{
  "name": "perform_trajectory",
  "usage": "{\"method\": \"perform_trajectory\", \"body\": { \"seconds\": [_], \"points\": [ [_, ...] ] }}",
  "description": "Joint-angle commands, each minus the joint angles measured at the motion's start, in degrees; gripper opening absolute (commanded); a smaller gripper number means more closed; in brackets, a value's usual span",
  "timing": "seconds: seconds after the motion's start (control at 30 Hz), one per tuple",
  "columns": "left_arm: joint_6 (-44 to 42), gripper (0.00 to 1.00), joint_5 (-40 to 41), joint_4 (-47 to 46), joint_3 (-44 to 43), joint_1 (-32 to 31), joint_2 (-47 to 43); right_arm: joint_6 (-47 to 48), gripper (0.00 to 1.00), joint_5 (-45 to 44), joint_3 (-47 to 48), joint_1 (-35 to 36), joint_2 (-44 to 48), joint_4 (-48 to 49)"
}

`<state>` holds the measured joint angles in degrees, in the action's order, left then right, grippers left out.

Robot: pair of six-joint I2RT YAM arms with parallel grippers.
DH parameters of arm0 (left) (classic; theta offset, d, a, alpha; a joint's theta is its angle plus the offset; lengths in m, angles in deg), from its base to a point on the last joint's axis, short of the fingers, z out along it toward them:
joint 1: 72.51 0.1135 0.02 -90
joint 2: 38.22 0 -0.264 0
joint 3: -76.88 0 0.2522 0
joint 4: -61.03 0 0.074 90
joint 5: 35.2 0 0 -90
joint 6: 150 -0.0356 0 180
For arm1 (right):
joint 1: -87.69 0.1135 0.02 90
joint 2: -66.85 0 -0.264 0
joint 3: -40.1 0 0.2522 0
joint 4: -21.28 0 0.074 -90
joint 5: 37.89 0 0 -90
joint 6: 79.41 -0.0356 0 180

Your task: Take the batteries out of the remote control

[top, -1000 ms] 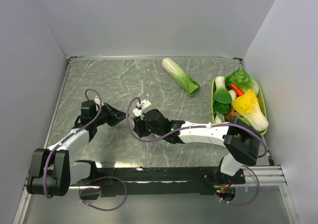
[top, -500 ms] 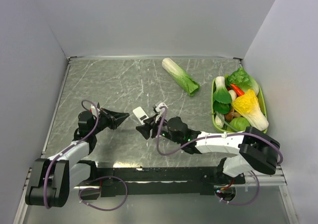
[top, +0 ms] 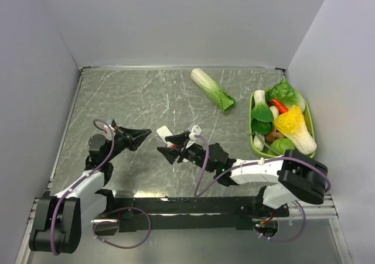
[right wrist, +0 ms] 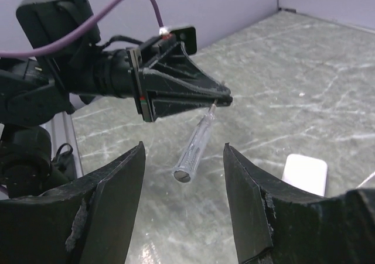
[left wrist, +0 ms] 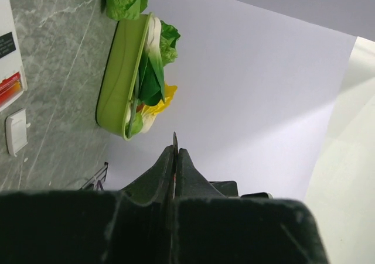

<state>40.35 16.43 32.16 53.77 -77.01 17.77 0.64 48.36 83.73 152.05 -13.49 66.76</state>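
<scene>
The remote control [top: 164, 132], a small white slab, lies on the table between my grippers. In the left wrist view its end with the red battery and dark window [left wrist: 9, 47] shows at the left edge, next to the tiny white cover piece [left wrist: 16, 132]. My left gripper [top: 147, 133] is shut on the tip of a thin clear rod-like tool [right wrist: 196, 147], which hangs down toward my right gripper. My right gripper [top: 166, 145] is open and empty, its fingers [right wrist: 111, 205] either side of the tool's end without touching it. A battery is in view in the remote.
A green tray [top: 310, 123] of vegetables stands at the right, with a red chili [top: 279, 106] in it. A loose cabbage [top: 213, 90] lies at the back middle. A white piece [right wrist: 304, 173] lies on the table beside my right finger. Walls close three sides.
My right gripper has drawn back from the remote and opened. My left gripper has risen, still shut. The remote now lies free between them.
</scene>
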Motion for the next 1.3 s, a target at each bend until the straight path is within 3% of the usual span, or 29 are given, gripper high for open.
{"method": "perform_trajectory", "body": {
  "seconds": [0.0, 0.17, 0.53, 0.77, 0.9, 0.93, 0.97, 1.07, 1.17, 1.27],
  "points": [
    [2.9, 0.01, -0.9, -4.8, 1.3, -0.2, -0.8, 2.7, 0.63, -0.6, 1.9, 0.9, -2.4, 5.7],
    [2.3, 0.01, -1.1, -4.7, 1.3, -0.2, -1.1, 2.8, 0.60, -0.9, 3.4, 1.3, -3.6, 6.0],
    [3.4, 0.01, -0.8, -5.6, 2.7, -0.2, -2.0, 3.3, 0.41, -1.3, 5.2, 1.6, -7.6, 7.5],
    [0.0, 0.01, 1.2, -0.2, 2.5, -0.2, -4.4, 5.5, 0.10, -3.3, 4.8, 1.6, -7.1, 7.1],
    [-0.7, 0.01, 1.8, 1.5, 2.6, -0.2, -5.0, 6.6, 0.00, -3.3, 5.0, 1.6, -7.4, 6.5],
    [-1.2, 0.05, 1.9, 2.4, 2.4, -0.2, -5.1, 6.7, 0.00, -3.2, 4.9, 1.5, -7.4, 6.6],
    [-1.8, 0.27, 2.0, 3.6, 1.7, -0.2, -5.1, 6.6, 0.00, -3.0, 4.7, 1.6, -7.1, 6.6],
    [-5.5, 0.73, 2.3, 10.2, -0.3, -0.2, -5.4, 7.1, 0.00, -4.3, 4.2, 1.6, -5.5, 5.1],
    [-12.1, 0.89, 4.1, 20.0, -3.9, -0.2, -6.9, 8.2, 0.00, -6.2, 4.1, 1.4, -3.3, 2.4],
    [-21.6, 0.97, 10.5, 35.7, -9.2, -0.2, -8.3, 8.6, 0.00, -8.8, 4.9, 0.5, 0.0, -6.7]
  ]
}}
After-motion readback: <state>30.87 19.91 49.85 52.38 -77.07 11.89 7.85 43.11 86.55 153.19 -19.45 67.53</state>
